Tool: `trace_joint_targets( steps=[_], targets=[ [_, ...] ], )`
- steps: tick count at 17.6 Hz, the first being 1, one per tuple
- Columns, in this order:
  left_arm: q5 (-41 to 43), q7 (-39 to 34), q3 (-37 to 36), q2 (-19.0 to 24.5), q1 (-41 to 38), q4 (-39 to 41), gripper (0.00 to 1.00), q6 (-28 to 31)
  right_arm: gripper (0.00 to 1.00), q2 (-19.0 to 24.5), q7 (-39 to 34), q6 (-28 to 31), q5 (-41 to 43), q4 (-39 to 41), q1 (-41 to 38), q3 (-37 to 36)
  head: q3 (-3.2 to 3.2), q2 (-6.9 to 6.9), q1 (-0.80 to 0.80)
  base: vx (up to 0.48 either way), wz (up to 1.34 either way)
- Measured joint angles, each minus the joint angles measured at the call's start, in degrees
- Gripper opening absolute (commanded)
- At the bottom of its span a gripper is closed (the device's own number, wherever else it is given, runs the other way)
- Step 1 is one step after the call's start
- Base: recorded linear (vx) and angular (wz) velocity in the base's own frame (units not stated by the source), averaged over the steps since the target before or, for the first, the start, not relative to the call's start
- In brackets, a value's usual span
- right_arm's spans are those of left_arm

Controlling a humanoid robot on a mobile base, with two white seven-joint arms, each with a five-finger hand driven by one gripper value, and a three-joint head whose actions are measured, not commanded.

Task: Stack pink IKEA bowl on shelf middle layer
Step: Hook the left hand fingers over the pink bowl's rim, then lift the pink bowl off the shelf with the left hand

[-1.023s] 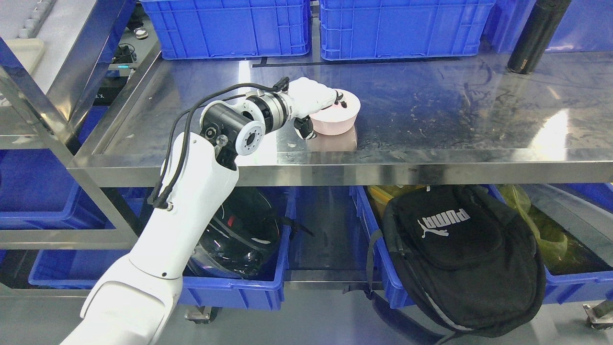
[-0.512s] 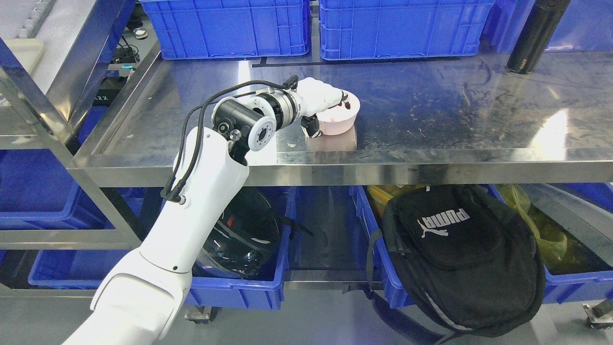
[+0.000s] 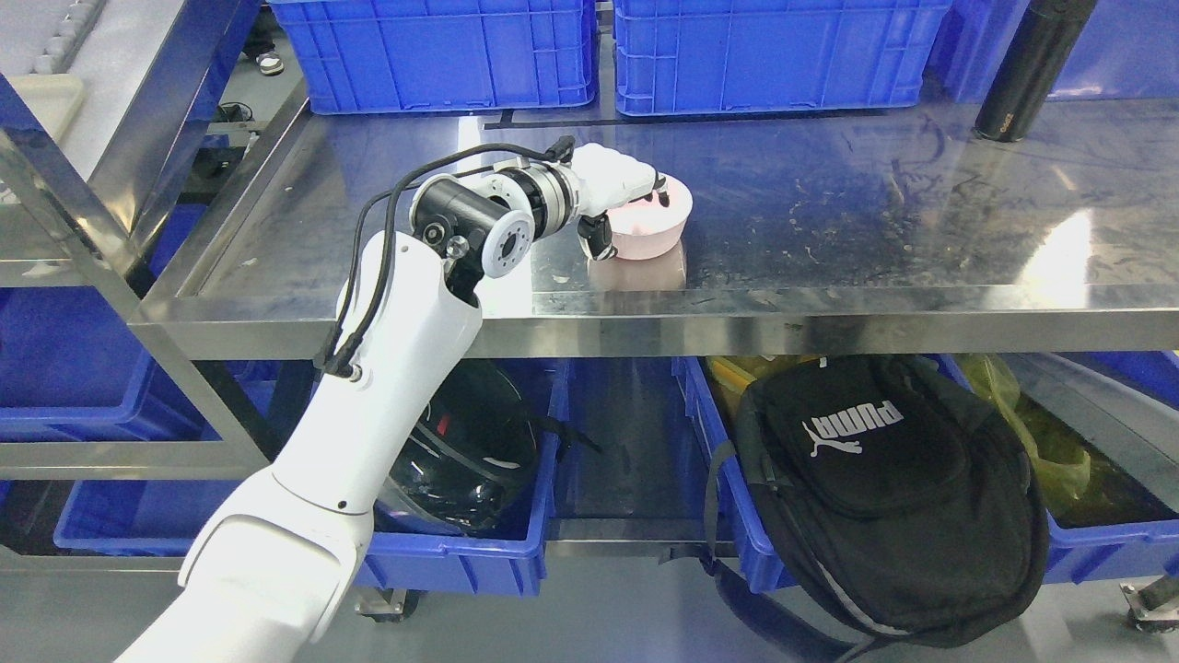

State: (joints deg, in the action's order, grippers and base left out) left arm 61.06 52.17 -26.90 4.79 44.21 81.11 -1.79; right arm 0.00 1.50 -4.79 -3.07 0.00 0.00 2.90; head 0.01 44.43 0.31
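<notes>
The left robot hand has moved slightly, but the pink bowl has stayed in place.

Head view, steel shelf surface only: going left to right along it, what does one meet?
Left hand → pink bowl at its fingers → bare steel shelf → black bottle at the far right. Blue crates span the back.

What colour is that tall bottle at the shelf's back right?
Black bottle, clearest in the head view.
</notes>
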Motion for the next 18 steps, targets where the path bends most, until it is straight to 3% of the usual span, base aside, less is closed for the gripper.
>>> trace_joint_targets(
  steps=[7,12,16,18],
  targets=[
    [1.2,0.0,0.0,-0.6,0.0,-2.5,0.46,0.2,1.00,0.0,0.0,0.0,0.0,0.0,0.0,0.0,0.00,0.00,0.00,0.000,0.00],
    [1.4,-0.4,0.0,-2.3,-0.5,-4.7,0.25,-0.9,1.00,0.0,0.0,0.0,0.0,0.0,0.0,0.0,0.00,0.00,0.00,0.000,0.00],
    [1.6,-0.6,1.2,-3.2,-0.9,-5.9,0.04,-4.5,1.00,0.0,0.0,0.0,0.0,0.0,0.0,0.0,0.00,0.00,0.00,0.000,0.00],
    [1.5,-0.7,2.5,-3.5,-1.1,-6.3,0.01,-8.4,1.00,0.0,0.0,0.0,0.0,0.0,0.0,0.0,0.00,0.00,0.00,0.001,0.01]
  ],
)
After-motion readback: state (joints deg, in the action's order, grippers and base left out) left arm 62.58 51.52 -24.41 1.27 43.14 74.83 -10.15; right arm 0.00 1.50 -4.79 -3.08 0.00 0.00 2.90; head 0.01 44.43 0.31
